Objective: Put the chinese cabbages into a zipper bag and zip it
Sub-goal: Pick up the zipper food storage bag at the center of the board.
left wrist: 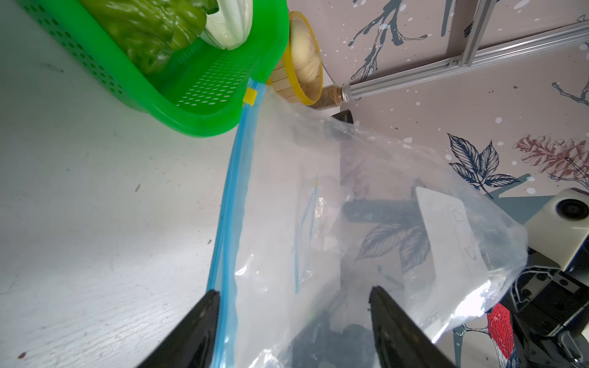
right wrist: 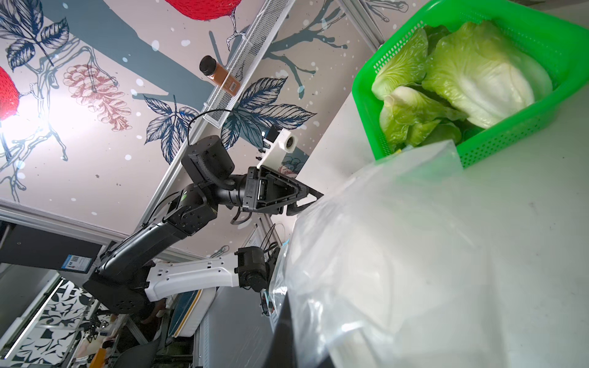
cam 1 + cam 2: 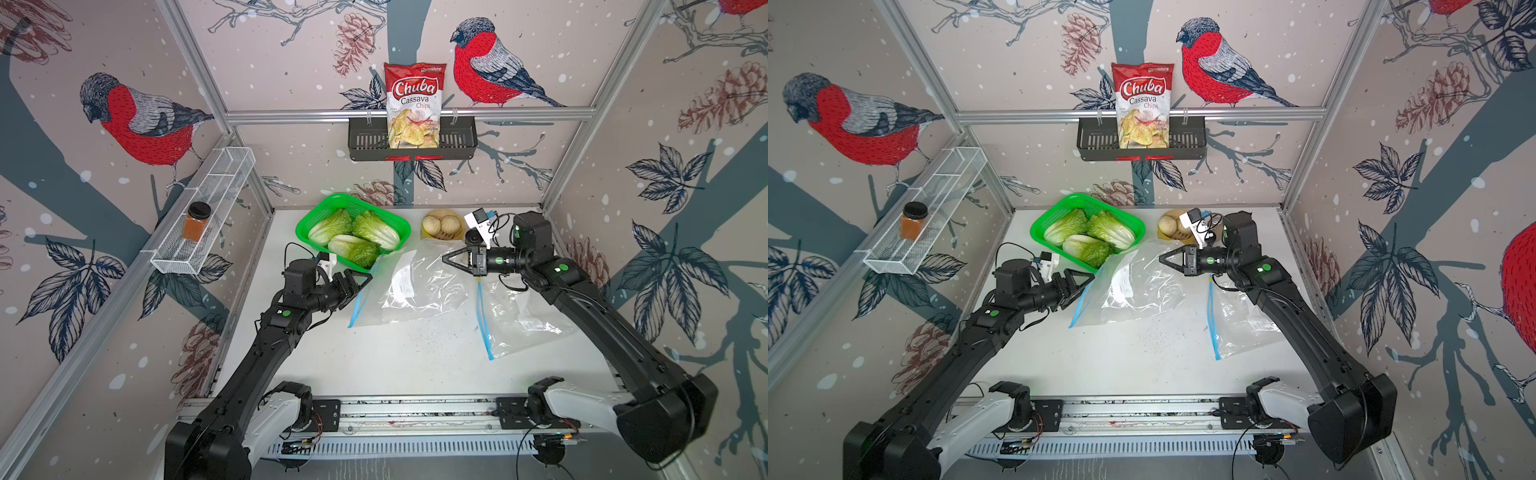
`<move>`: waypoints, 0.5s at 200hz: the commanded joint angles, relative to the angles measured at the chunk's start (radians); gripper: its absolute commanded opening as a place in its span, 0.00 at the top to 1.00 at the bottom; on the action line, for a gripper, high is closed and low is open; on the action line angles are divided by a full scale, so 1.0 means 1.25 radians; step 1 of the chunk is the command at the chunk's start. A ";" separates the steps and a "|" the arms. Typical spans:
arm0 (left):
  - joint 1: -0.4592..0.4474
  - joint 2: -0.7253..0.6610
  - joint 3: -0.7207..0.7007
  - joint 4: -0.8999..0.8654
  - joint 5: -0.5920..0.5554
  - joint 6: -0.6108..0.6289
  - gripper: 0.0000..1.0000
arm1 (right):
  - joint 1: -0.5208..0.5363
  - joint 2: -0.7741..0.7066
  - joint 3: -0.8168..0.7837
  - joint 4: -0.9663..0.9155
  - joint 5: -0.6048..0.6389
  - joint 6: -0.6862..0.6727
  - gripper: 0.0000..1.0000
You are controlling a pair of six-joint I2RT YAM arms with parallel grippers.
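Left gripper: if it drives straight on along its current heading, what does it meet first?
The zipper bag: its blue zip edge already sits between the open fingers of the left gripper. Beyond it, probably the green basket corner; depth there is unclear.

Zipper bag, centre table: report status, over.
Left gripper open, jaws straddling the zipper bag at its blue zip edge. Right gripper shut on opposite edge. Three chinese cabbages in green basket, none bagged. Yellow slider against basket.
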 commanded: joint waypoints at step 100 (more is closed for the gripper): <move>-0.033 0.052 -0.012 -0.049 -0.010 0.058 0.53 | -0.016 0.031 -0.026 0.074 0.011 -0.021 1.00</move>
